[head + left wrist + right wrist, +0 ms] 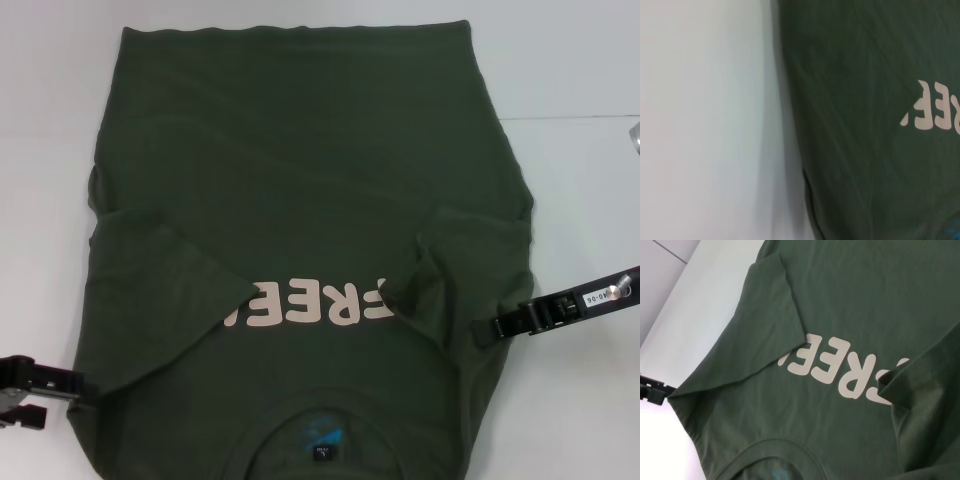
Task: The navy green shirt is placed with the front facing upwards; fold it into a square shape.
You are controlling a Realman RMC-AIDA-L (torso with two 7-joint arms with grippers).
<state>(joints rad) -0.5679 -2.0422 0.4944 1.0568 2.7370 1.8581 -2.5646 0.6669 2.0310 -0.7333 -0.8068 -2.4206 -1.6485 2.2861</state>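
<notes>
A green shirt (300, 180) lies face up on a white table (570, 190), collar nearest the robot. Both sleeves are folded inward over the pink lettering (315, 305); the body folds remain, I judge. The right gripper (487, 328) appears clenched on the shirt's edge. The left gripper (25, 392) sits just outside the opposite edge, grip unclear.

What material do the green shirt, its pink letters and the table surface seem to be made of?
The navy green shirt looks like soft matte knit, probably cotton: it creases gently and shows no shine. The pink lettering seems a flat, opaque print, perhaps vinyl or ink; its edges are crisp. The table appears a smooth white hard surface, maybe laminate, with slight sheen.
</notes>
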